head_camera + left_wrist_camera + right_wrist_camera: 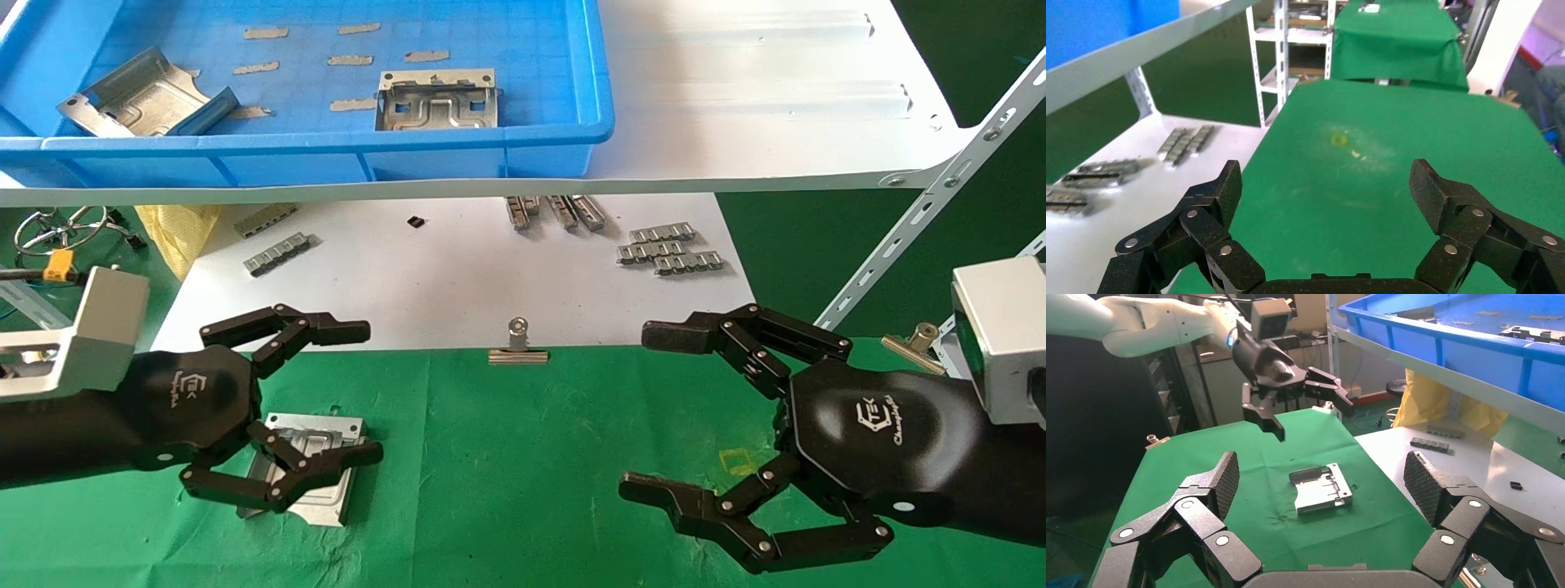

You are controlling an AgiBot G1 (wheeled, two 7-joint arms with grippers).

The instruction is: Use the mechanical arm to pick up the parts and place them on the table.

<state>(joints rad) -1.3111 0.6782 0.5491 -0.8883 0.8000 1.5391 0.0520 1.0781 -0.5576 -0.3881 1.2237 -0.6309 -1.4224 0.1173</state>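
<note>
One silvery bracket (315, 461) lies flat on the green table (523, 474) at the left; it also shows in the right wrist view (1319, 489). My left gripper (372, 392) hovers above it, open and empty; in its own view (1327, 184) only green cloth lies between its fingers. My right gripper (637, 412) is open and empty over the right of the table; in its own view (1321, 478) it faces the bracket from a distance. Two more brackets sit in the blue tray: one (439, 100) flat in the middle, one (139, 96) tilted at the left.
The blue tray (490, 139) stands on a white shelf (776, 98) overhanging the back. Below it a white board (458, 278) carries small ribbed strips (666, 249). A silver binder clip (518, 347) holds the cloth's edge. A slotted shelf brace (923, 212) runs at the right.
</note>
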